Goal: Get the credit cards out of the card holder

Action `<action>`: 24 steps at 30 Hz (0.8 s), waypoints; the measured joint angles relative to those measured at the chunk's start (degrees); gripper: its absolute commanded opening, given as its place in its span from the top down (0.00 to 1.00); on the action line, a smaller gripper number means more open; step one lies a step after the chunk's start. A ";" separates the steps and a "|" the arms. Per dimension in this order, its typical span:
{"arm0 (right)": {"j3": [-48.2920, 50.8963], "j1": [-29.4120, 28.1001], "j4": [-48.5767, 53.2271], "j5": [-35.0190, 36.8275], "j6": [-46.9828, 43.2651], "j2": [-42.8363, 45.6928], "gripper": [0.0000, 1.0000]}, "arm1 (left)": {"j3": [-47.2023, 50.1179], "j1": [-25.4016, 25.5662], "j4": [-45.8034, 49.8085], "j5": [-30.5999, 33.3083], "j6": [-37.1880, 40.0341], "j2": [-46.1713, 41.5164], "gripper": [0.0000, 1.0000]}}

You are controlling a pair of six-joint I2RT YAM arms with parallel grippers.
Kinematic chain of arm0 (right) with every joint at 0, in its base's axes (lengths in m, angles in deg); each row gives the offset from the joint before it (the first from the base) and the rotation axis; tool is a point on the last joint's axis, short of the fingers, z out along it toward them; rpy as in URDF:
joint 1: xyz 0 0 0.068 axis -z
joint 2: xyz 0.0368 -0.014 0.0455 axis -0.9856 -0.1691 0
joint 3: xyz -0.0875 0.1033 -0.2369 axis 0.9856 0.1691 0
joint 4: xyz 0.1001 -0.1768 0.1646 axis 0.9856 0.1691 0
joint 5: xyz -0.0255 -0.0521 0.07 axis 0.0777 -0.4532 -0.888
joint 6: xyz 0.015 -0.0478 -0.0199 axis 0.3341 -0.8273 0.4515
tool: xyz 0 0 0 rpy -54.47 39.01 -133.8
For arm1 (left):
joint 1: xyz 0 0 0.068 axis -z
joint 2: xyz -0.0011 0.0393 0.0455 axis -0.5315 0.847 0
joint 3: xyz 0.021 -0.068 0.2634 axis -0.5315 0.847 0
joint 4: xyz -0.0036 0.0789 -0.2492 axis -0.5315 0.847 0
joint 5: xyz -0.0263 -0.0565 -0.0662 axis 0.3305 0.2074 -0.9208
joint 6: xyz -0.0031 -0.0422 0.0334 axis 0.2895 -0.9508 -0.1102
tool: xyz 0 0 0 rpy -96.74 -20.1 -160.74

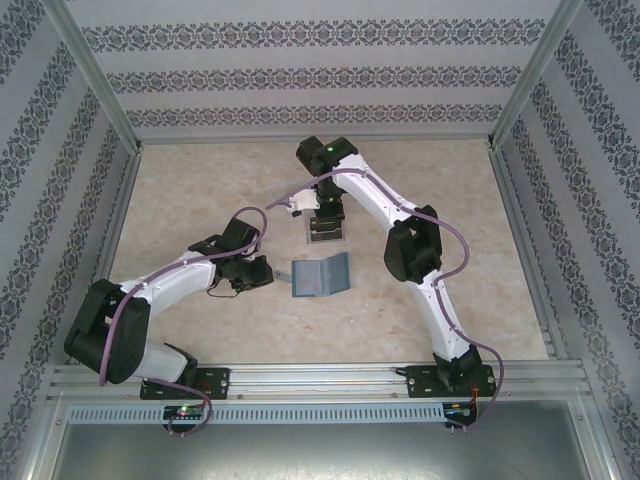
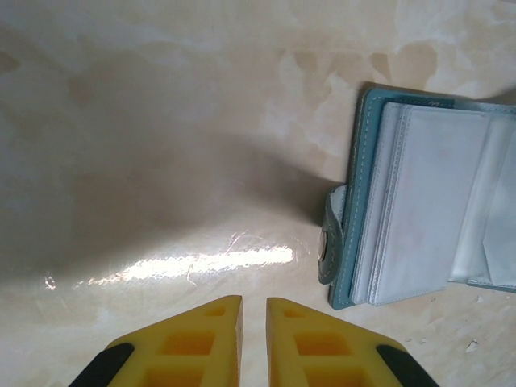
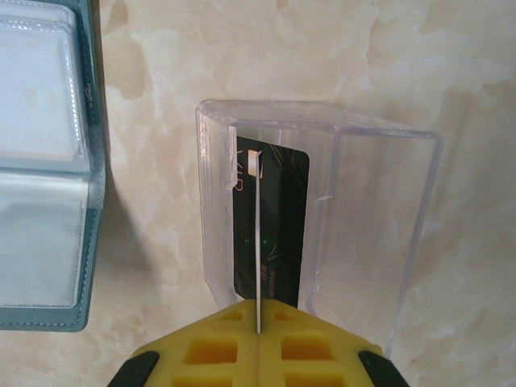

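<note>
Item: right gripper [image 3: 258,321] clamped on a card [image 3: 258,234], edge-on, long axis 12–6, reaching at 12 o'clock into the clear box [image 3: 371,141] beside a dark card [image 3: 282,210]; holder [image 3: 48,161] open at 9 o'clock; left gripper [image 2: 254,310] a slit apart, empty.

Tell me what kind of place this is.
Probably an enclosed robot test booth: patterned wall panels in an aluminium frame surround a marble-look tabletop, and a left arm and right arm are bolted to a rail.

2 arms bend inward: the left gripper [image 2: 254,305] sits low, jaws parted by a narrow gap, while the right gripper [image 3: 258,316], wrist folded back, pinches a credit card [image 3: 258,242] edge-on.
</note>
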 measured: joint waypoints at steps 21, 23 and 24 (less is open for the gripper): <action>0.00 -0.28 2.16 -4.07 2.16 -3.15 0.94 | 0.00 0.00 -0.04 -0.79 0.00 1.51 0.85; 0.00 -0.28 2.36 -4.02 2.40 -3.32 0.89 | 0.00 0.00 -0.07 -1.05 0.00 1.51 0.84; 0.00 -0.28 2.40 -3.89 2.64 -3.37 0.88 | 0.00 0.00 -0.07 -1.09 0.00 1.51 0.84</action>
